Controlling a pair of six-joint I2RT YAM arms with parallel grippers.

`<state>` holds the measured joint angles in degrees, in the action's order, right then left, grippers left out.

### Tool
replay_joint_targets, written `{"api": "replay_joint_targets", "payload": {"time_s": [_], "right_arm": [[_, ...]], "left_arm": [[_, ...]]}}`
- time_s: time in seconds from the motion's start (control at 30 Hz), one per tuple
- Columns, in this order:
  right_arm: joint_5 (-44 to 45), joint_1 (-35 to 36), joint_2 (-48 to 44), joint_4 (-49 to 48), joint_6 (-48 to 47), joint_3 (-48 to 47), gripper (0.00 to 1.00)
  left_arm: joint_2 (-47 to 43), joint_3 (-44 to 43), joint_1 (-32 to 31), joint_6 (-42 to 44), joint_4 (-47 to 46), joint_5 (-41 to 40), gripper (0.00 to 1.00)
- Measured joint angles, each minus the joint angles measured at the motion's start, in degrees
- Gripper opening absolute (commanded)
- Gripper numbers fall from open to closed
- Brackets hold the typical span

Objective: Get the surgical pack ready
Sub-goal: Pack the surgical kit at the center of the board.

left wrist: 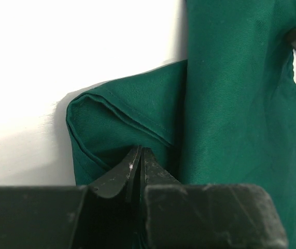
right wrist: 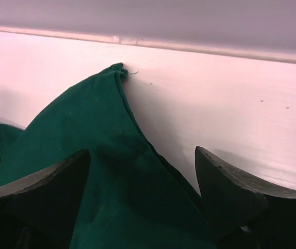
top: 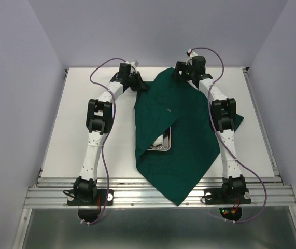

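Drape partly over tray, arms extended forward, right gripper spread

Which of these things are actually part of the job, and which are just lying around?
Part of the job:
- green drape
- steel tray, half covered by a fold of the drape
- something white in the tray, too hidden to name

Not part of it:
- white table
- purple cables
- metal rails at the near edge
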<state>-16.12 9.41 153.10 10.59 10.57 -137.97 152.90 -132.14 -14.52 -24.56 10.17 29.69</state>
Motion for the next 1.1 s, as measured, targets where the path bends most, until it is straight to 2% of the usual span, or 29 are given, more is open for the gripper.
{"api": "replay_joint_targets", "payload": {"time_s": [0.07, 0.13, 0.17, 0.23, 0.3, 0.33, 0.37, 0.43, 0.5, 0.6, 0.83, 1.1], "right_arm": [[-2.01, 0.00, 1.27, -0.94, 0.44, 0.00, 0.70], [-3.48, 0.00, 2.01, -1.20, 1.20, 0.02, 0.54], [-4.02, -0.02, 2.21, -1.20, 1.22, 0.02, 0.42], [-5.16, -0.13, 2.21, -1.90, 1.86, 0.33, 0.24], [-6.19, -0.39, 2.08, -4.44, 2.99, 1.38, 0.06], [-6.49, -0.46, 1.99, -5.70, 3.32, 2.25, 0.01], [-6.45, -0.48, 1.77, -6.47, 3.58, 3.21, 0.01], [-6.08, -0.55, 0.48, -7.96, 4.13, 6.82, 0.01], [-4.52, -0.57, -2.01, -9.42, 4.20, 11.96, 0.01], [-2.05, -0.66, -6.75, -10.23, 3.89, 18.82, 0.01], [4.55, -1.16, -24.74, -14.97, 0.50, 40.37, 0.01], [9.77, -1.18, -33.77, -18.34, -1.27, 56.78, 0.01]], "left_arm": [[0.00, 0.00, 0.00, 0.00, 0.00, 0.02, 0.14], [0.00, 0.00, 0.02, 0.00, 0.00, 0.04, 0.14], [0.00, 0.00, 0.02, 0.02, 0.00, 0.04, 0.14], [0.00, 0.00, 0.02, 0.00, 0.00, 0.04, 0.14], [0.00, 0.00, 0.02, 0.00, 0.00, 0.04, 0.14], [0.00, 0.00, 0.04, 0.00, -0.02, 0.07, 0.13], [0.00, 0.02, 0.09, 0.00, -0.02, 0.07, 0.12], [0.00, 0.11, 0.24, -0.04, -0.09, 0.09, 0.03], [0.00, 0.17, 0.35, -0.26, -0.20, 0.20, 0.00], [0.00, 0.37, 0.46, -0.55, -0.33, 0.28, 0.00], [-0.24, 1.27, 0.85, -1.09, -0.94, 0.44, 0.00], [-1.90, 4.02, 1.25, -1.14, -1.64, -0.17, 0.00]]}}
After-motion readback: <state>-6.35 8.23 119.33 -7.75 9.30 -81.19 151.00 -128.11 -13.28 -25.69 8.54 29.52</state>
